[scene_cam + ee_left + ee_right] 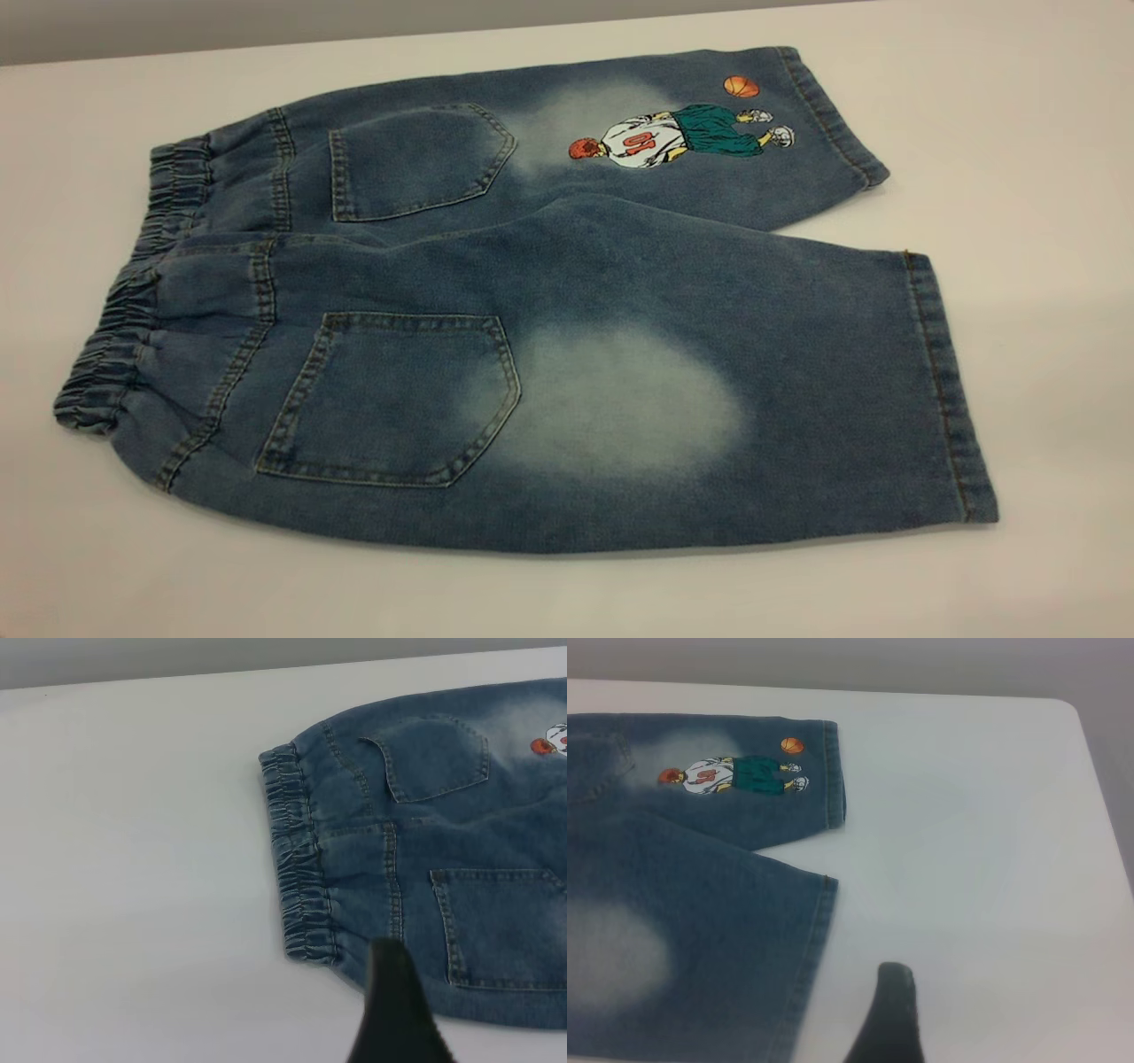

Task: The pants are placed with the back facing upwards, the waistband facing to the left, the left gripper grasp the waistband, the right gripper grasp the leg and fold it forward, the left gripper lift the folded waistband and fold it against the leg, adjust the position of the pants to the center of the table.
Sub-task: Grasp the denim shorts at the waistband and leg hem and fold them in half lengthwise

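The white surface (pixel 1019 133) fills the exterior view. The denim pants (pixel 567 354) lie flat across the middle of the frame, back side up, both legs spread unfolded. The elastic waistband (pixel 124 310) sits at the left edge, leg hems at the right. Two back pockets (pixel 390 399) show left of centre. A basketball-player print (pixel 682 137) marks the upper-right leg. The left tool (pixel 394 1010) hangs near the waistband corner; the right tool (pixel 888 1019) hangs over bare surface beside the hem. Whether either is open or closed, I cannot tell.
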`<state>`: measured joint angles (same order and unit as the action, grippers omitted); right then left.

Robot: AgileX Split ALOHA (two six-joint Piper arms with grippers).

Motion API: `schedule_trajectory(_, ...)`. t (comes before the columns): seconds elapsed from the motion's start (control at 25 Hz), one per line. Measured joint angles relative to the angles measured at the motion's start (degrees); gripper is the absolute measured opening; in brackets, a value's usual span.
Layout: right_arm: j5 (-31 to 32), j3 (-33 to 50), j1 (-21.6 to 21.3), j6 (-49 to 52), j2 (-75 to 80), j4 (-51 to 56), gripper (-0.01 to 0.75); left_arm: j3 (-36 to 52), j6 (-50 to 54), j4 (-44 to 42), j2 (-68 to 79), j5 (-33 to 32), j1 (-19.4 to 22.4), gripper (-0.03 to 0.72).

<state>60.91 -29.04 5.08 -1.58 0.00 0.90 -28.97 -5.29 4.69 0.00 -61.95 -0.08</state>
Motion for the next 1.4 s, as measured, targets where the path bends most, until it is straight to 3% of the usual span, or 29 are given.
schedule_trajectory(1.4, -0.3, -0.1, 0.1, 1.6, 0.0, 3.4, 0.562, -0.5, 1.6, -0.1, 1.1, 0.8, 0.0, 0.413)
